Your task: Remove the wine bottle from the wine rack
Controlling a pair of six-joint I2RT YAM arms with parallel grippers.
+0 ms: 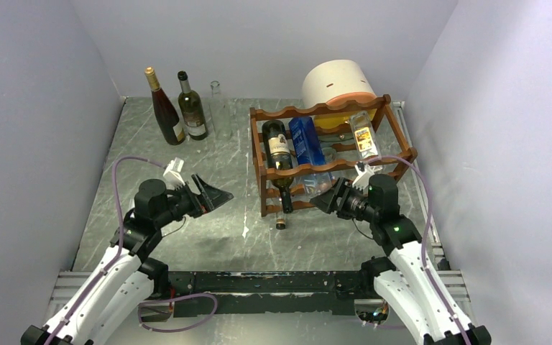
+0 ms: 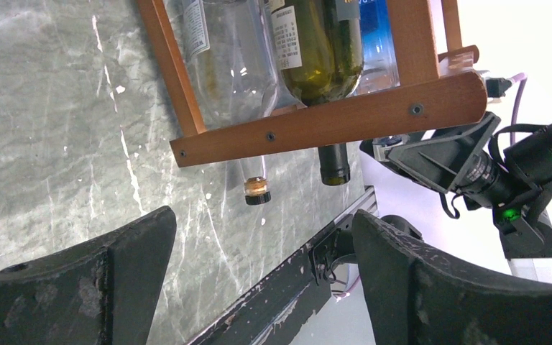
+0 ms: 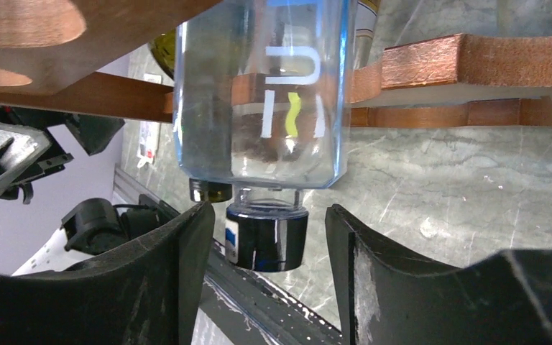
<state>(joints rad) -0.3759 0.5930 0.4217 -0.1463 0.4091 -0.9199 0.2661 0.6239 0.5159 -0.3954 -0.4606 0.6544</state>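
Note:
The reddish-brown wine rack (image 1: 316,110) stands right of centre on the table. A dark green wine bottle (image 1: 279,147) lies in it, neck toward me past the front rail (image 2: 374,111); its body also shows in the left wrist view (image 2: 327,50). Beside it a clear blue-tinted bottle (image 3: 259,93) pokes out of the rack (image 3: 474,57). My right gripper (image 3: 268,215) straddles that bottle's black cap (image 3: 266,241), jaws partly closed, with a gap still showing on each side. My left gripper (image 1: 219,195) hangs wide open left of the rack, nothing between its fingers (image 2: 262,223).
Two upright wine bottles (image 1: 164,108) (image 1: 192,106) and a clear glass bottle (image 1: 215,97) stand at the back left. A white-and-orange cylinder (image 1: 338,83) lies behind the rack. A small clear bottle's black cap (image 1: 281,223) sticks out at the rack's foot. Walls close in on three sides.

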